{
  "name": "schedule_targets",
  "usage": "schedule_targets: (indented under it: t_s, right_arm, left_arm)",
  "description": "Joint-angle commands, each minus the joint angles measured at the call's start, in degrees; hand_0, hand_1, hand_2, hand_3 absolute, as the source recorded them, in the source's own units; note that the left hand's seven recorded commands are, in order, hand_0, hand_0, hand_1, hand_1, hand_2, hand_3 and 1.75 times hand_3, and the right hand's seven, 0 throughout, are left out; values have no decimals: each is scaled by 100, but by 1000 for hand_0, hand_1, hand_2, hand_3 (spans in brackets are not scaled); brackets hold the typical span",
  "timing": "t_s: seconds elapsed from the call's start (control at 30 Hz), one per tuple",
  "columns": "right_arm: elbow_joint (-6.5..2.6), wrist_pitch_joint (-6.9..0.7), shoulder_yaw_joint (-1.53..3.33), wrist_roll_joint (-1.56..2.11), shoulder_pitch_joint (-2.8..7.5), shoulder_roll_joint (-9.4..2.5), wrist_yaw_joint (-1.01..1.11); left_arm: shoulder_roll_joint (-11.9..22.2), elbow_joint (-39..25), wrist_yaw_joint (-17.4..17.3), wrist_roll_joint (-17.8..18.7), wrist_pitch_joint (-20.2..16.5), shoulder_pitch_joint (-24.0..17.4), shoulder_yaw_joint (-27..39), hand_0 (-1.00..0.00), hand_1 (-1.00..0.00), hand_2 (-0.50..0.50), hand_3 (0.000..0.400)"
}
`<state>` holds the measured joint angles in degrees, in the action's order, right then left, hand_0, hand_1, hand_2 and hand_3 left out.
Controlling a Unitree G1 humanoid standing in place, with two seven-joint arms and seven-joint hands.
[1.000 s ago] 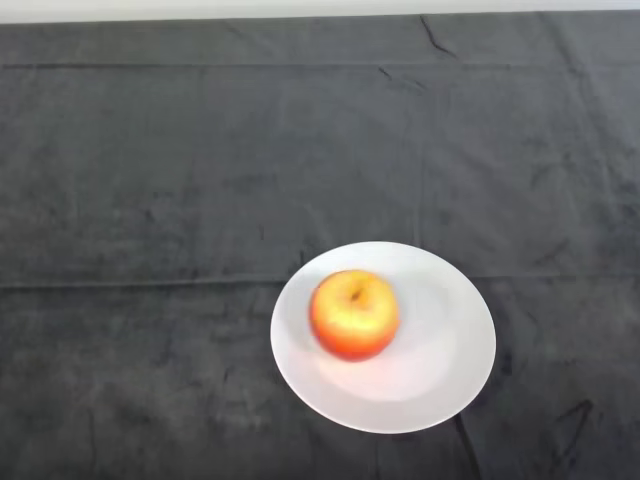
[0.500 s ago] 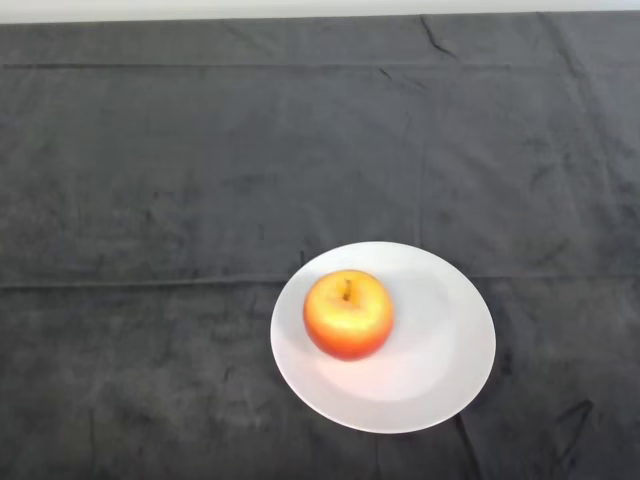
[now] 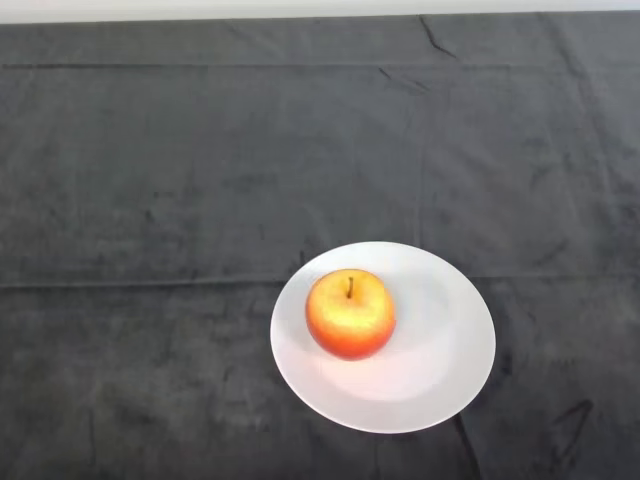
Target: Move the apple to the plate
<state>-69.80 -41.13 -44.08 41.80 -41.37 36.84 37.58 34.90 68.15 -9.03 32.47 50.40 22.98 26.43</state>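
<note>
1. Red-and-yellow apple (image 3: 350, 314) sitting upright on the white plate (image 3: 450, 340), stem up, left of the plate's centre.
2. Plate resting on the dark cloth (image 3: 150, 200), toward the near right of the table.
3. Left hand out of view, cannot tell if open or shut.

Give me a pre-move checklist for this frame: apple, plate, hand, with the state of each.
1. Apple on the plate: ok, it sits on the plate's left half.
2. Apple within the rim, not overhanging: ok.
3. Apple upright: ok, stem points up.
4. Plate fully on the dark cloth, away from the table edges in view: ok.
5. Hand clear of the apple: ok in this view, no part of the robot shows.
6. Hand open or shut: cannot tell, it is out of view.
</note>
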Motion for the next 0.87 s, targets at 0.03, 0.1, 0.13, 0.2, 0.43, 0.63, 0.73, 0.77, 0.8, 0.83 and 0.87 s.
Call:
schedule_targets:
  t_s: [0.03, 0.1, 0.13, 0.2, 0.43, 0.63, 0.73, 0.77, 0.8, 0.83, 0.87]
  right_arm:
    - [-29, 21, -84, 90, -83, 147, 33]
    - [-29, 21, -84, 89, -83, 147, 34]
    - [-29, 21, -84, 89, -84, 147, 34]
    - [-30, 21, -84, 89, -84, 147, 34]
    - [-31, 22, -85, 87, -84, 148, 36]
    - [-31, 22, -85, 86, -84, 148, 36]
    - [-32, 22, -85, 86, -85, 148, 37]
    - [-32, 22, -85, 86, -85, 148, 37]
    - [-32, 22, -85, 85, -85, 148, 37]
    - [-32, 23, -85, 85, -85, 148, 37]
    - [-32, 23, -85, 85, -85, 148, 37]
  left_arm:
    - [252, 224, -61, -87, -68, -51, 199, 0, 0, 0, 0]
    - [248, 222, -71, -104, -71, -51, 216, 0, 0, 0, 0]
    - [247, 221, -75, -111, -72, -51, 224, 0, 0, 0, 0]
    - [247, 220, -86, -126, -78, -52, 243, 0, 0, 0, 0]
    - [215, 221, -75, -203, -75, -32, 278, 0, 0, 0, 0]
    - [211, 214, -103, -242, -92, -34, 324, 0, 0, 0, 0]
    - [202, 214, -103, -268, -95, -28, 341, 0, 0, 0, 0]
    - [197, 214, -101, -278, -94, -26, 344, 0, 0, 0, 0]
    - [196, 213, -103, -287, -98, -23, 351, 0, 0, 0, 0]
    - [196, 212, -107, -293, -102, -23, 357, 0, 0, 0, 0]
    - [197, 211, -112, -298, -105, -22, 364, 0, 0, 0, 0]
